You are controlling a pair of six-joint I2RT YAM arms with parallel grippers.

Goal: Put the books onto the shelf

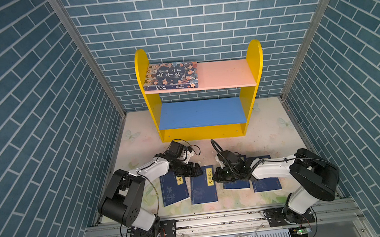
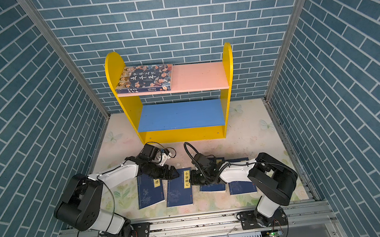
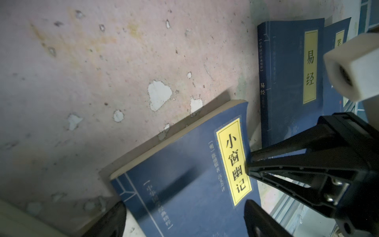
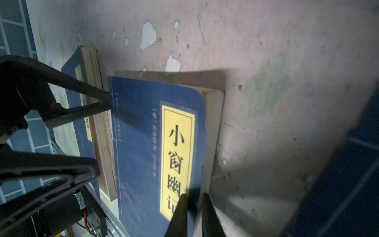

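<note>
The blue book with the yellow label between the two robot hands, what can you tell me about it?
The blue book is a thin paperback: navy cover with faint line drawings and a yellow strip of black Chinese characters. It lies face up on the flowery table. The right gripper is shut on its page edge beside the label; the open left gripper sits by its spine corner.

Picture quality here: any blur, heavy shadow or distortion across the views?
Both top views: sharp, evenly lit, brick walls splayed by the wide lens. Left wrist view: dim, a shadow band across the navy book. Right wrist view: dim, right gripper blurred, broad shadow on the table.
</note>
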